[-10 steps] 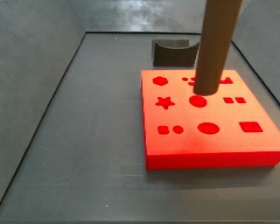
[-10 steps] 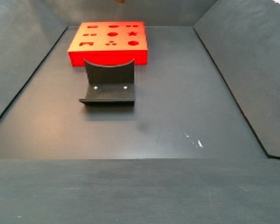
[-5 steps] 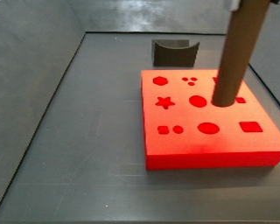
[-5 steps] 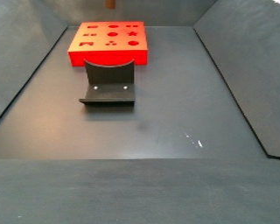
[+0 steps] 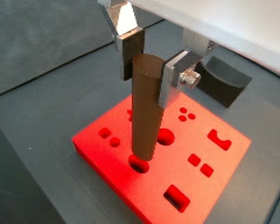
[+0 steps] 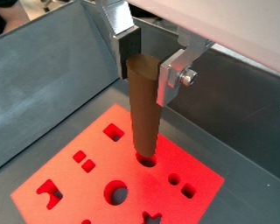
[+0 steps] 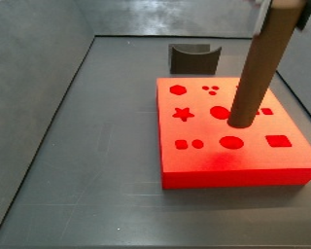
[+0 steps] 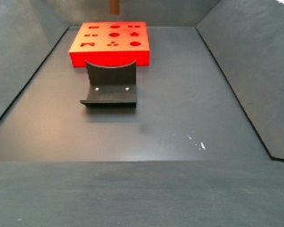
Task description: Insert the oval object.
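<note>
My gripper [image 5: 152, 66] is shut on the top of the oval object [image 5: 143, 114], a long brown matte peg that hangs upright over the red block [image 5: 113, 162]. Both wrist views show the silver fingers [image 6: 174, 77] clamping the peg [image 6: 143, 109]. Its lower end hangs in the air above the red block [image 6: 60, 179]. In a side view the peg [image 7: 259, 73] ends between the round hole [image 7: 220, 112] and the oval hole [image 7: 231, 143]. The gripper's fingertips show at the top of that frame.
The red block [image 7: 236, 165] has several shaped holes and stands near the back wall [image 8: 109, 55]. The dark fixture with a curved cut-out [image 8: 109, 84] stands next to it [image 7: 190, 58] and shows in a wrist view [image 5: 224, 79]. Grey walls ring the floor.
The peg has moved across the red block, to the right and toward its front, from the back row of holes to near the oval hole. Block and fixture are unmoved.
</note>
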Tool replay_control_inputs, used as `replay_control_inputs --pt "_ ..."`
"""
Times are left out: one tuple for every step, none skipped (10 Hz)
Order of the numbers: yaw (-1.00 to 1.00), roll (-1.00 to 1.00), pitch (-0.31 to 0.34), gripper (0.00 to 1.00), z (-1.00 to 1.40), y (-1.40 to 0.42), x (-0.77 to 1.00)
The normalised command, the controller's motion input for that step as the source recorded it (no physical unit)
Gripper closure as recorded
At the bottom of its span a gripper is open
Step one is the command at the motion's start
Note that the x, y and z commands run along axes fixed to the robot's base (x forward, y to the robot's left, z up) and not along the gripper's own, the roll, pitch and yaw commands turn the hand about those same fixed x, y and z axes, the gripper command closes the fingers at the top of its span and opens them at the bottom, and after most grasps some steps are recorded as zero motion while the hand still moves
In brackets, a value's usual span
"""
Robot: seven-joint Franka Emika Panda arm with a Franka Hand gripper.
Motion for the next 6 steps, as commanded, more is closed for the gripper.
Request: replay_control_inputs --pt "0.00 0.00 0.000 1.00 0.00 0.00 0.11" --pt "0.00 0.33 0.141 1.00 -0.02 -0.20 0.37" --pt "0.02 0.36 0.191 1.00 0.00 -0.29 0.29" --pt "0.00 0.00 0.000 1.00 -0.02 0.00 0.00" --pt "-0.07 0.15 0.219 1.00 -0.26 0.00 0.25" --pt "-0.17 0.00 0.196 1.00 -0.25 0.00 0.41"
